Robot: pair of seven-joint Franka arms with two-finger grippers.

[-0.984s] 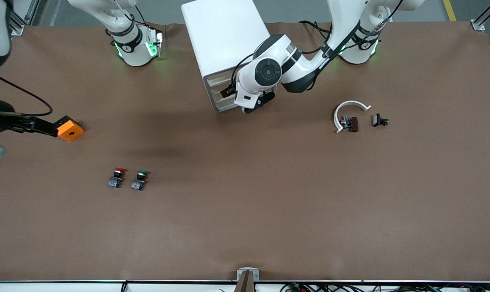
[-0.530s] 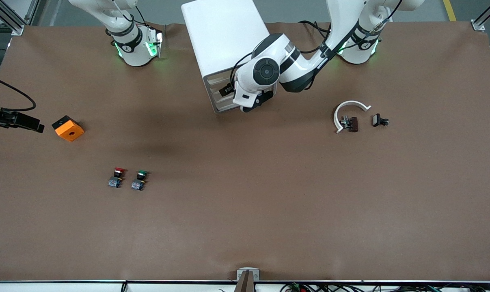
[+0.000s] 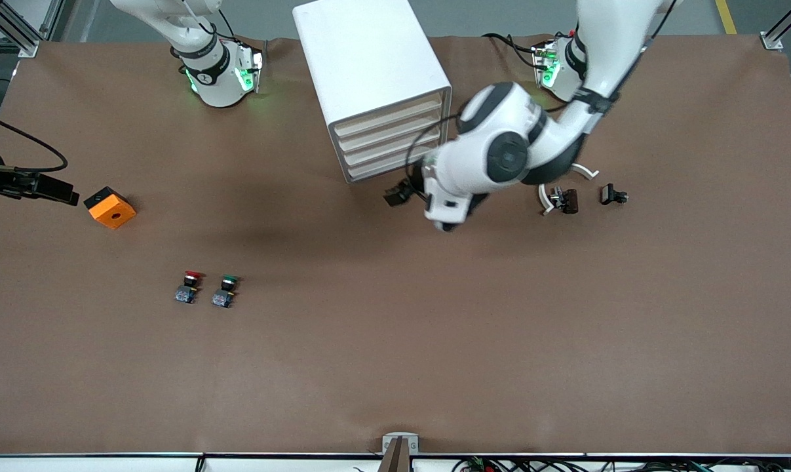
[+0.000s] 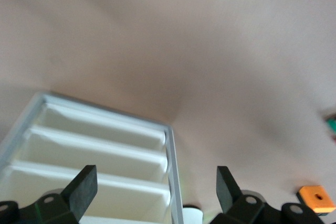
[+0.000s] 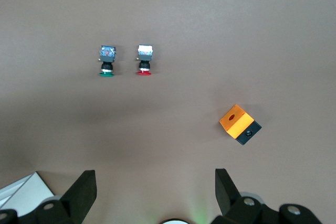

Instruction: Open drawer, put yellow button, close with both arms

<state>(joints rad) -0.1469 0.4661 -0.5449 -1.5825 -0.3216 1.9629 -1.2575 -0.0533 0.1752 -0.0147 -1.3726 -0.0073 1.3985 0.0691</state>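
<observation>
Both grippers wide, empty: left gripper [image 4: 152, 192] before cabinet [image 3: 369, 72], drawer [image 3: 390, 111] seemingly shut; right gripper [image 5: 152, 190] over table edge.

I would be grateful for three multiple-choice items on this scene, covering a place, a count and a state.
1. Where is the orange box?
A. at the right arm's end of the table
B. in a drawer
C. on top of the cabinet

2. How many drawer fronts does the cabinet show?
A. two
B. four
C. six

3. How does the left pincer stand?
A. shut on a button
B. shut on nothing
C. open

Answers:
1 A, it lies on the table near the right pincer.
2 B, four cream fronts are stacked.
3 C, the left wrist view shows its fingers apart, holding nothing.
</observation>
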